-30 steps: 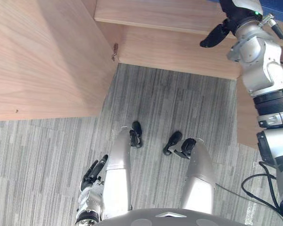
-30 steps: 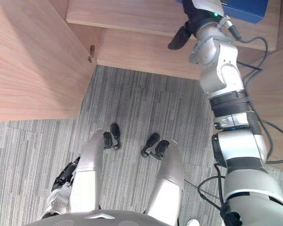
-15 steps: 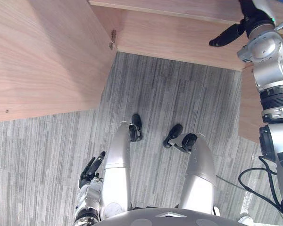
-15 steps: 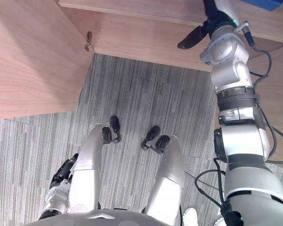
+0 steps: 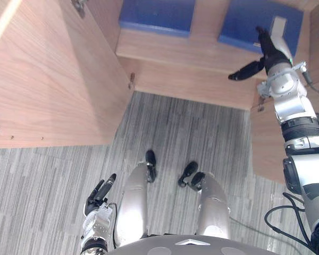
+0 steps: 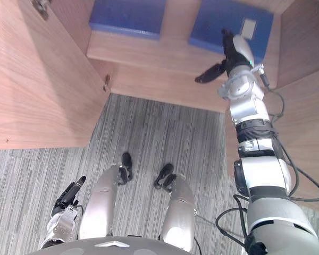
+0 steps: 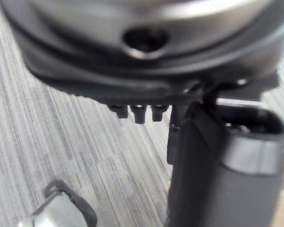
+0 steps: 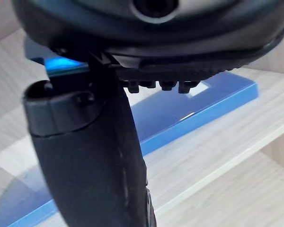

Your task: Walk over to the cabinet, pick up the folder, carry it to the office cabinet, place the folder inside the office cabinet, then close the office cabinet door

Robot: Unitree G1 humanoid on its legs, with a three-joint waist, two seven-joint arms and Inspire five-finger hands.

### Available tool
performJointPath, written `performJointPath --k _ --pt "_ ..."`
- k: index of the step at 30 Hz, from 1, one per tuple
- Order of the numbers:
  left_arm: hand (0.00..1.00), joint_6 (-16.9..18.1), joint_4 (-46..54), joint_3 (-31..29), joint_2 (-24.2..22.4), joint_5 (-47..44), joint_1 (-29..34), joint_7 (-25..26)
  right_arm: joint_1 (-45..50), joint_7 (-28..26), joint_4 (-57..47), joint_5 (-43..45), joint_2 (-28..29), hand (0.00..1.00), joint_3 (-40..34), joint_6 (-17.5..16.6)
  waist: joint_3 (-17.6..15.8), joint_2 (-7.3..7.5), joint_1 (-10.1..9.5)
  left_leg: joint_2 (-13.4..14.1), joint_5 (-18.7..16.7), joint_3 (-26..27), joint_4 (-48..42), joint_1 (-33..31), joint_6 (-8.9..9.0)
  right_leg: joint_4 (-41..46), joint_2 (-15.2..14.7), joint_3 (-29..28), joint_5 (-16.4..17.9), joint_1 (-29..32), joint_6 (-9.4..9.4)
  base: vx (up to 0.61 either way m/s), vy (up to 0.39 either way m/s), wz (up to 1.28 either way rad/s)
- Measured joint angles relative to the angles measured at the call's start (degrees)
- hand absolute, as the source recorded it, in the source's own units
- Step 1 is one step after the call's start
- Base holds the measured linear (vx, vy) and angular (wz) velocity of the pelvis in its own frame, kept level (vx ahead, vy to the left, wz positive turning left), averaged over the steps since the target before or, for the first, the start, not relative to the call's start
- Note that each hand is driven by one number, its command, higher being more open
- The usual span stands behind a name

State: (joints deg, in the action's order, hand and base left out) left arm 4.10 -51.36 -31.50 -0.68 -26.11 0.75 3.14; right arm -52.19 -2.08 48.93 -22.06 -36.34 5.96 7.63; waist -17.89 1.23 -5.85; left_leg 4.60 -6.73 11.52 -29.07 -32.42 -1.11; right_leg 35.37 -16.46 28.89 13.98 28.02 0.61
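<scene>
Two blue folders lie flat on a wooden shelf [image 5: 202,50] inside the open cabinet. The right folder [image 5: 244,24] carries a white label [image 6: 248,27]. My right hand [image 5: 267,52] reaches over that folder's front edge, fingers straight along it and thumb [image 8: 85,142] spread out to the side; it is open and holds nothing. The right wrist view shows the same folder [image 8: 189,109] lying just past the thumb. The left folder [image 5: 157,13] lies apart at the shelf's other end. My left hand [image 5: 98,191] hangs open low at my left side above the floor.
The cabinet's left door [image 5: 48,79] stands swung open toward me, with a metal hinge [image 5: 131,81] at its inner edge. A right door panel [image 6: 308,122] stands open beside my right arm. Grey striped carpet [image 5: 191,133] lies between the doors.
The camera has tipped up, so the shelf and both blue folders now show. My right hand stays over the right folder, and the left hand still hangs at my side.
</scene>
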Motion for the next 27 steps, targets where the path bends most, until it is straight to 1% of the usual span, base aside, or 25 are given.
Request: performJointPath --k 1,3,4,5,6,7,8,9,11,12,14,17,19,20,22,24,25,26,27 --pt "1.00 0.10 -0.17 0.76 0.17 0.11 1.04 -0.13 2.43 -0.06 2.67 -0.03 0.47 1.00 -0.44 -0.18 1.64 0.31 -0.13 -0.14 0.61 -0.77 2.42 2.51 0.21 -2.78 0.83 1.44 -0.35 -3.29 -0.31 0.18 -0.059 0.26" --pt "1.00 0.44 -0.51 3.20 0.73 2.34 2.59 -0.61 5.60 -0.66 5.71 0.00 1.58 1.00 -2.09 -0.29 3.96 1.14 -0.43 -0.19 1.57 -1.43 6.23 6.33 0.85 -7.14 2.26 2.96 -1.15 -7.58 -0.72 0.19 -0.064 0.24" --pt "1.00 0.43 -0.32 5.89 1.25 3.92 3.98 -1.31 8.16 -1.24 7.18 0.00 2.41 1.00 -4.80 -0.75 5.91 1.43 -0.74 -0.20 2.49 -2.04 9.17 9.19 1.36 -10.85 3.65 4.10 -2.07 -10.97 -0.94 0.16 -0.054 0.17" --pt "1.00 0.42 -0.16 6.92 1.44 4.31 4.50 -1.82 9.33 -1.29 7.43 -0.01 2.65 1.00 -5.94 -0.91 6.57 1.53 -1.03 -0.20 2.81 -2.13 10.33 10.42 1.57 -12.27 4.08 4.44 -2.45 -12.28 -1.03 0.17 -0.057 0.12" --pt "1.00 0.38 0.31 8.40 1.61 4.31 5.57 -2.82 11.65 -1.32 7.89 0.00 3.11 1.00 -8.34 -1.35 7.99 1.61 -1.61 -0.20 3.30 -2.02 12.53 12.83 2.06 -14.87 4.99 4.73 -3.25 -14.64 -1.27 0.10 -0.030 0.02" --pt "1.00 0.40 0.37 8.83 1.57 4.31 6.02 -3.26 12.86 -1.32 8.03 -0.01 3.30 1.00 -9.32 -1.79 8.84 1.52 -1.68 -0.25 3.49 -1.98 13.55 13.87 2.19 -16.02 5.38 4.89 -3.63 -15.66 -1.35 0.12 -0.023 -0.02" --pt "1.00 0.38 0.33 9.04 1.53 4.68 6.82 -4.08 15.05 -1.31 8.94 0.00 4.04 1.00 -11.27 -3.03 10.47 1.43 -1.67 -0.33 4.00 -1.77 15.82 16.05 2.62 -18.80 6.19 4.97 -4.58 -17.76 -1.63 0.12 -0.009 -0.06" --pt "1.00 0.41 0.34 9.35 1.58 5.59 7.31 -4.32 16.45 -1.26 9.93 -0.01 4.89 1.00 -12.99 -3.61 11.38 1.24 -1.55 -0.41 4.50 -1.51 17.79 18.01 2.85 -21.18 6.99 4.85 -5.50 -19.50 -1.93 0.11 -0.001 -0.13" --pt "1.00 0.41 0.32 11.21 1.88 6.90 7.99 -4.58 19.24 -1.15 13.40 -0.04 6.14 1.00 -16.07 -4.30 13.14 0.83 -1.32 -0.84 6.05 -0.64 22.60 21.89 3.28 -26.41 8.50 3.96 -7.98 -22.75 -2.24 0.10 0.025 -0.22" --pt "1.00 0.46 0.33 12.63 1.94 8.28 8.01 -4.64 20.46 -1.11 15.59 -0.02 6.48 1.00 -17.34 -4.38 13.45 0.45 -0.80 -1.20 6.58 -0.42 24.48 23.57 3.36 -28.46 8.89 3.58 -8.97 -24.15 -2.47 0.07 0.048 -0.20" --pt "1.00 0.44 0.24 14.46 2.35 8.80 8.09 -4.69 22.51 -1.07 17.97 0.00 7.88 1.00 -18.48 -4.32 13.57 0.26 0.13 -1.49 6.91 0.67 26.17 25.49 3.39 -30.37 9.31 2.12 -10.20 -25.31 -2.58 0.04 0.086 -0.33" --pt "1.00 0.26 0.07 16.58 3.11 10.16 8.08 -4.61 26.27 -1.09 20.34 0.37 11.10 1.00 -18.78 -4.16 13.60 0.26 1.84 -1.92 6.91 2.33 27.58 27.79 3.38 -32.70 9.64 -0.49 -11.95 -26.64 -2.83 0.01 0.065 -0.43" --pt "1.00 0.21 0.06 17.68 3.56 11.41 7.96 -4.70 28.94 -1.06 20.62 0.62 13.04 1.00 -18.80 -4.14 13.61 0.25 2.38 -2.11 6.91 3.01 28.18 29.03 3.38 -33.22 9.64 -2.30 -12.75 -26.92 -3.00 -0.02 0.083 -0.42" --pt "1.00 0.06 0.00 17.68 3.72 12.02 7.74 -4.59 30.48 -0.71 20.61 1.99 14.64 1.00 -18.88 -4.13 13.63 0.28 3.30 -2.25 6.90 3.29 28.37 29.52 3.37 -33.86 9.68 -2.71 -13.31 -27.34 -3.08 -0.05 0.064 -0.27" --pt "1.00 -0.17 -0.19 17.69 4.10 13.35 7.15 -4.50 33.01 0.40 20.58 4.83 17.18 1.00 -19.13 -4.17 13.75 0.47 3.59 -2.34 6.92 4.19 28.34 29.89 3.31 -34.75 9.80 -3.92 -14.18 -27.54 -3.10 -0.06 0.054 -0.24" --pt "1.00 -0.38 -1.35 17.68 4.47 14.18 6.31 -4.10 35.54 1.37 20.54 7.65 20.60 1.00 -21.17 -4.30 13.79 0.49 4.33 -2.40 7.14 4.47 28.29 30.19 2.94 -34.86 9.80 -4.33 -14.59 -27.67 -3.03 -0.09 0.036 -0.15" --pt "1.00 -0.56 -2.43 17.65 4.74 17.35 6.05 -3.50 37.92 2.30 20.52 10.74 23.94 1.00 -22.45 -4.37 13.80 0.55 4.58 -2.35 7.21 5.07 28.30 31.05 2.76 -35.01 9.93 -5.32 -14.87 -28.17 -2.90 -0.09 0.026 -0.19" --pt "1.00 -0.61 -2.82 17.67 4.79 18.29 6.08 -3.23 38.98 2.67 20.51 11.84 25.29 1.00 -22.74 -4.41 13.98 0.56 4.61 -2.27 7.16 5.59 28.25 31.36 2.72 -35.12 10.02 -5.82 -14.97 -28.29 -2.89 -0.11 0.018 -0.37" --pt "1.00 -0.69 -3.47 17.67 4.77 20.17 6.11 -2.75 41.12 3.05 20.50 13.38 27.85 1.00 -23.13 -4.49 14.46 0.48 4.63 -2.07 6.94 6.36 28.12 31.77 2.43 -35.40 10.33 -6.93 -15.24 -28.37 -2.79 -0.09 -0.002 -0.41"
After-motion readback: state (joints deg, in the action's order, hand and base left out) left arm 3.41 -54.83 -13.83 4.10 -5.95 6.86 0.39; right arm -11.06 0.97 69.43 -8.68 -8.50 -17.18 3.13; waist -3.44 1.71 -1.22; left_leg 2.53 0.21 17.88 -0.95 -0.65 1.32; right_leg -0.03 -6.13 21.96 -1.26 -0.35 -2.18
